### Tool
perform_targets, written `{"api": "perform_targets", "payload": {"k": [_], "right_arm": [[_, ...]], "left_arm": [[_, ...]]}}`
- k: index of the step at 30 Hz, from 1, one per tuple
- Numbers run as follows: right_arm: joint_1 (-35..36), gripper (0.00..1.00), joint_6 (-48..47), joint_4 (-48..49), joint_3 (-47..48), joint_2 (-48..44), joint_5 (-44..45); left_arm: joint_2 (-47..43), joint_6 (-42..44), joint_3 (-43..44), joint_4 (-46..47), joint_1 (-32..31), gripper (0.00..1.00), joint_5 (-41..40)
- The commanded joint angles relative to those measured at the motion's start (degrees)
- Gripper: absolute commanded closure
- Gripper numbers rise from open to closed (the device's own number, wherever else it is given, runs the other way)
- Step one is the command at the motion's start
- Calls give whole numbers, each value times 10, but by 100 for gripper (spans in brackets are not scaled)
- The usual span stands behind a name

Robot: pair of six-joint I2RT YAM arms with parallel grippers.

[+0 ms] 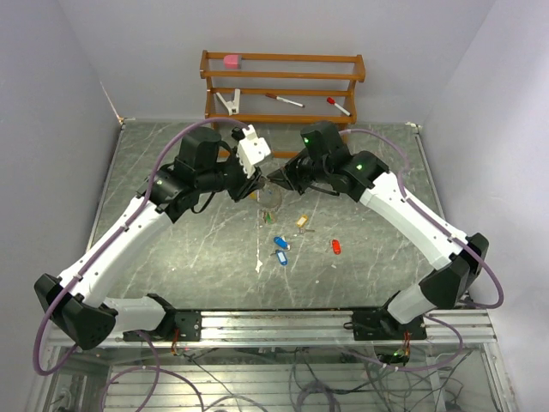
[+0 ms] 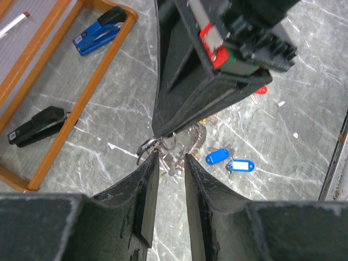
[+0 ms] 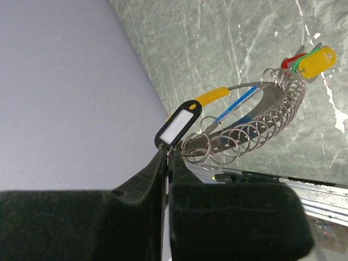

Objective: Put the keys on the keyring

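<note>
The keyring, a metal loop strung with many small split rings, hangs in the air between my two grippers; it also shows in the top view. My right gripper is shut on the key with the black tag. Yellow, red and green tags hang at the loop's far end. My left gripper is narrowly open, its tips just under the ring cluster, with nothing between the jaws. Two blue keys, a tan key and a red key lie on the table.
A wooden rack stands at the back with a pink eraser, markers and a white clip. The left wrist view shows a blue stapler and a black stapler. A white scrap lies on the table.
</note>
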Motion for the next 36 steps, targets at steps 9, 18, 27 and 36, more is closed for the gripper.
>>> {"api": "perform_targets", "payload": {"k": [9, 18, 27, 36], "right_arm": [[9, 100, 18, 3, 38, 15, 21], [10, 100, 25, 19, 35, 7, 17], [10, 100, 34, 40, 17, -5, 7], [11, 100, 41, 60, 1, -11, -7]], "left_arm": [[10, -1, 25, 26, -23, 66, 4], [7, 9, 13, 30, -24, 68, -25], [0, 19, -10, 40, -24, 70, -54], [0, 25, -19, 63, -24, 75, -81]]}}
